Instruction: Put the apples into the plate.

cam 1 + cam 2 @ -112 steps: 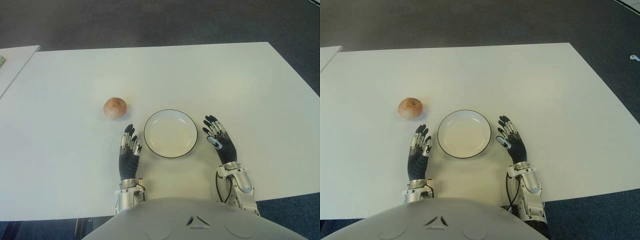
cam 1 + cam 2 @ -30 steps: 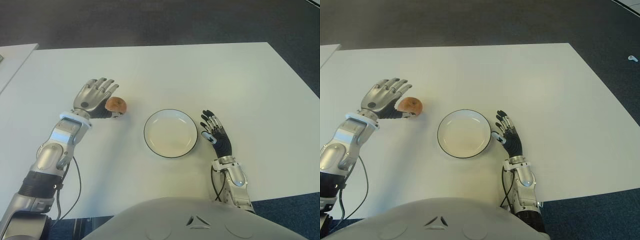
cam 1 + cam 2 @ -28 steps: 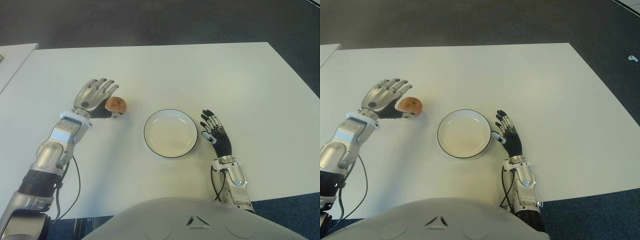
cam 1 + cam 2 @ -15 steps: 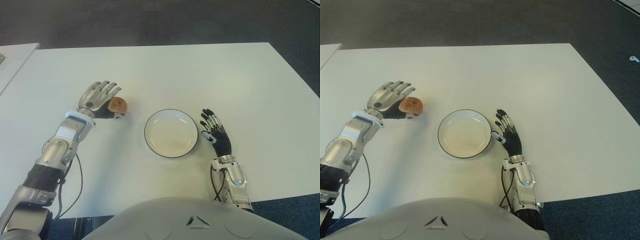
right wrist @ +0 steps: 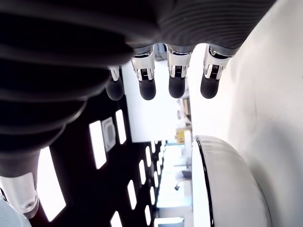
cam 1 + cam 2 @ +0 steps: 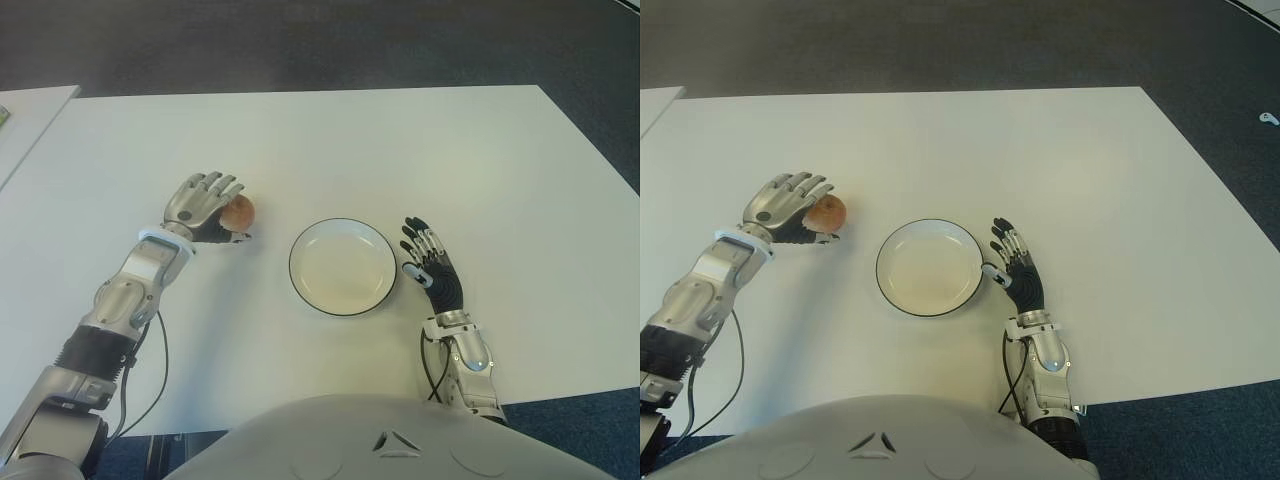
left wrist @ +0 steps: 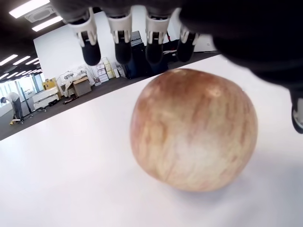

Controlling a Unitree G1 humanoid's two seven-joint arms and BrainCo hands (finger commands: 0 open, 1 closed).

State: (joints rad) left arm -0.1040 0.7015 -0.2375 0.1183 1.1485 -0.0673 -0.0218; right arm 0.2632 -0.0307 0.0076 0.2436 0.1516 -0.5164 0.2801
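Fingers (image 7: 122,40) of the left hand (image 6: 203,205) hang spread above the apple (image 6: 238,211), not curled around it; in the left wrist view their tips stand clear of the fruit with background showing between, so the hand arches over the apple with nothing gripped, though whether the palm or thumb touches it cannot be told, since the hand itself covers that side. Beneath everything lies the white table (image 6: 400,150), its near edge cut off by the robot's torso and its left end running past the frame, where a second pale surface (image 6: 30,125) shows only as a corner. On the table, the white plate (image 6: 342,267) with a dark rim sits in front of the robot, holding nothing. To its left, near but apart, the apple stands on the tabletop, its left part hidden in the eye views by the left hand. Just right of the plate shows the right hand (image 6: 1018,275), fingers straight and relaxed, holding nothing; its wrist view shows the fingertips (image 5: 175,86) apart and the plate's rim close by, and contact with the table cannot be made out.
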